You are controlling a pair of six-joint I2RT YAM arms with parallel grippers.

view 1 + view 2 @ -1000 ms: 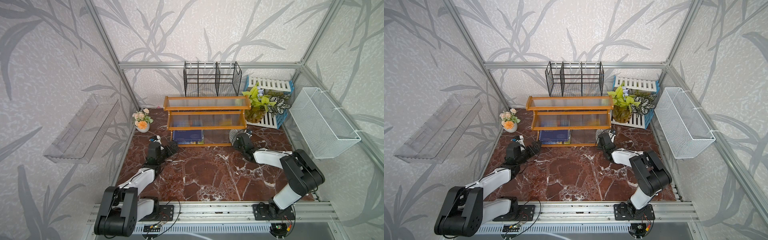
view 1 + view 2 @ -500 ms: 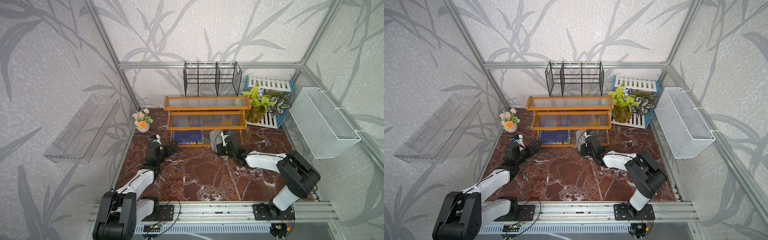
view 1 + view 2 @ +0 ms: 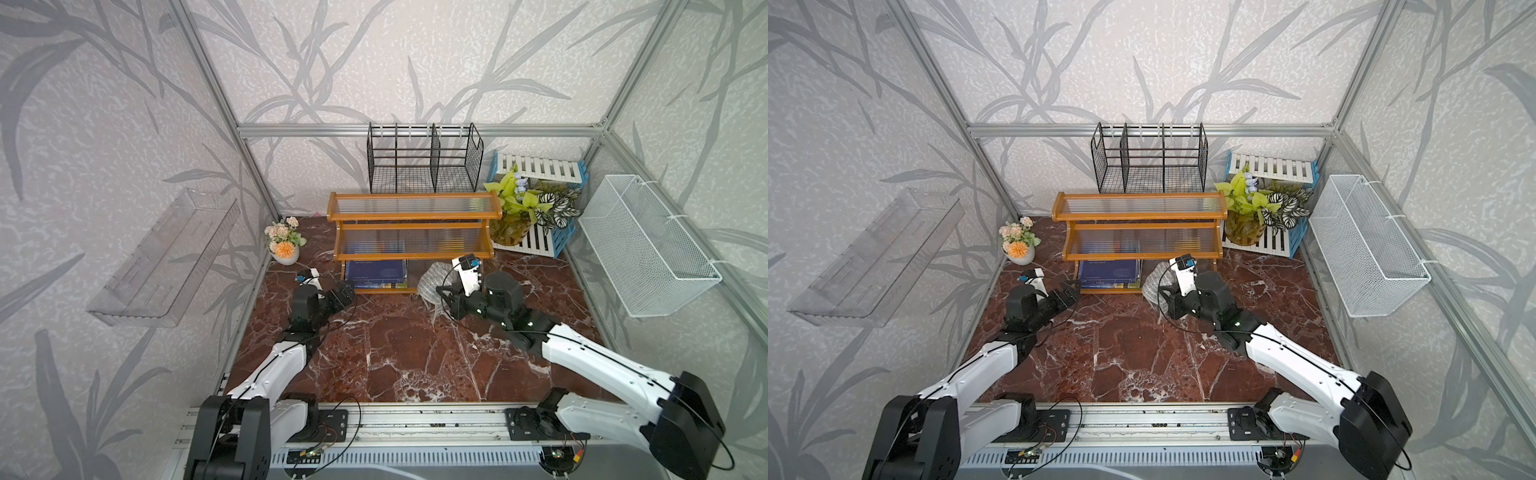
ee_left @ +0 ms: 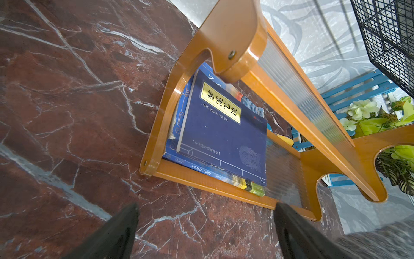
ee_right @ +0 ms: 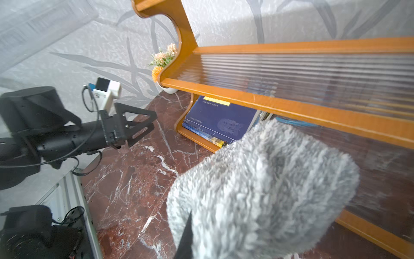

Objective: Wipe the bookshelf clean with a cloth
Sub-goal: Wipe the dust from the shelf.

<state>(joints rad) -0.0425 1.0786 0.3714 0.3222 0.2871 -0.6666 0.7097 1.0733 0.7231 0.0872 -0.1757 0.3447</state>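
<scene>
Raised in front of the bookshelf (image 3: pixel 413 216), my right fingers (image 5: pixel 184 242) clamp the cloth (image 5: pixel 268 190); my left fingers (image 4: pixel 112 235) stand spread wide, empty, near its left end.

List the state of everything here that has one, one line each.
bookshelf: upright, top two tiers bare
books: stacked flat on the bottom tier
cloth: bunched, gripped, held up in front of the bookshelf
right gripper: shut on the cloth
left gripper: open, holding nothing
black wire rack: upright, empty
white wire basket: hung on the wall, empty
</scene>
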